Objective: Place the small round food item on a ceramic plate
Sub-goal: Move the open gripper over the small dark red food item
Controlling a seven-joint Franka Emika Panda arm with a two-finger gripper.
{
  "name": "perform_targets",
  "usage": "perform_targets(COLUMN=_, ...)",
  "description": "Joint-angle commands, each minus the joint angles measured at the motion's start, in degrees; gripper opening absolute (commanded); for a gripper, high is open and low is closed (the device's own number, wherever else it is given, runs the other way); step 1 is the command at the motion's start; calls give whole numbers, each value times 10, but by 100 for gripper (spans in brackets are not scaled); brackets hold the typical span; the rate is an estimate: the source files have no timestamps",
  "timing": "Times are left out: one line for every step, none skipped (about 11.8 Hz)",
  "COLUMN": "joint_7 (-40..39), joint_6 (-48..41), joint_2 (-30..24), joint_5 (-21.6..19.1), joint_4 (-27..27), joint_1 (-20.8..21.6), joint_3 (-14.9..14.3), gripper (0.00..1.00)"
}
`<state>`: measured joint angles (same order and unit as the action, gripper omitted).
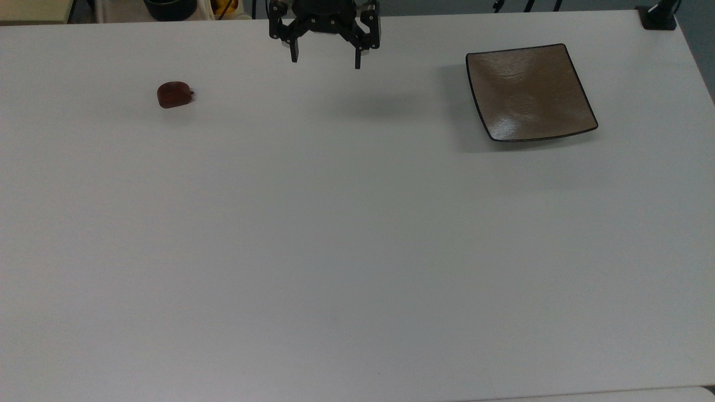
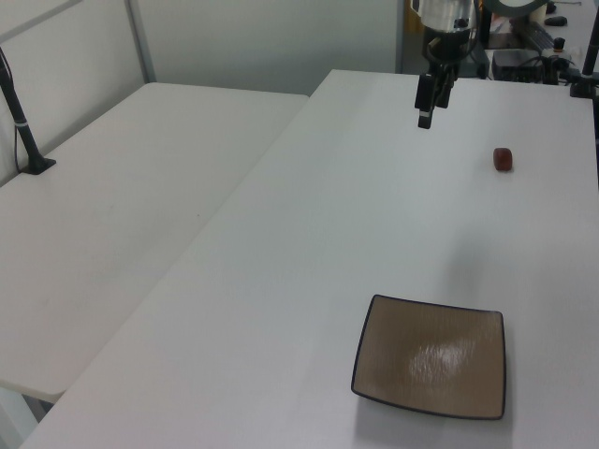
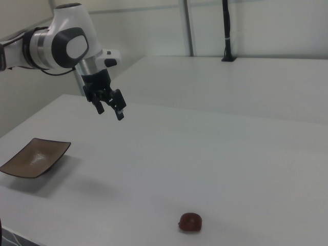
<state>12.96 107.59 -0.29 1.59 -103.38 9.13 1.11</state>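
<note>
Status: my end effector [image 1: 325, 60] hangs above the tabletop [image 1: 346, 251] with its two fingers spread apart and nothing between them. In the top view it sits near the far edge, between the two task items and well apart from both.

Item location: the small round food item [image 1: 174, 94] rests directly on the tabletop toward the top view's left, with its stem-like nub pointing to the top view's right. In the right view it lies near the front edge [image 3: 190, 222]. The ceramic plate [image 1: 530, 92] stands toward the top view's right, bare, corners upturned.

Handling assessment: I judge the item to be light, given how small it is against the plate. Its rounded, somewhat glossy surface may slip or roll under uneven pressure, and whether it is firm or soft cannot be told. Recommended hold: fingers across the widest part of the body, clear of the nub, closing gently. The plate, being ceramic, should be treated as breakable; release low over its centre.

Clearance: open tabletop lies all around both items, and nothing stands in the line between them. The plate's raised rim is the one edge to pass over. The plate sits close to the tabletop's far edge in the top view.
</note>
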Motion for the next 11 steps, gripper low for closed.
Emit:
perform_targets(joint_7=7, joint_6=6, joint_2=-9, joint_5=-8, joint_4=-11, joint_1=1, joint_3=1, gripper=100)
perform_targets(joint_7=5, joint_6=5, joint_2=-9, joint_5=-6, joint_4=-12, joint_1=1, joint_3=1, gripper=100)
perform_targets(joint_7=-1, joint_6=7, joint_2=-9, joint_5=-6, joint_4=-11, joint_1=1, joint_3=1, gripper=100)
perform_targets(joint_7=0, joint_6=2, joint_2=-9, joint_5=-6, joint_4=-12, joint_1=0, joint_3=1, gripper=100)
perform_targets(joint_7=-1, joint_6=-9, joint_2=-11, joint_5=-6, joint_4=-12, joint_1=0, joint_3=0, gripper=100)
perform_targets(joint_7=-10, joint_6=-19, joint_2=-11, joint_5=-1, joint_4=-12, joint_1=-2, joint_3=0, gripper=100)
perform_targets(joint_7=-19, joint_6=-20, joint_2=-12, joint_5=0, joint_4=-12, joint_1=-5, joint_3=0, gripper=100)
perform_targets(joint_7=-22, joint_6=-20, joint_2=-16, joint_5=0, joint_4=-16, joint_1=-9, joint_3=-4, gripper=100)
perform_targets(joint_7=-21, joint_6=-20, joint_2=-23, joint_5=0, joint_4=-18, joint_1=-18, joint_3=-4, gripper=100)
perform_targets(joint_7=-19, joint_6=-18, joint_2=-28, joint_5=2, joint_4=-31, joint_1=-28, joint_3=-6, gripper=100)
perform_targets(joint_7=-17, joint_6=-19, joint_2=-30, joint_5=5, joint_4=-37, joint_1=-35, joint_3=-8, gripper=100)
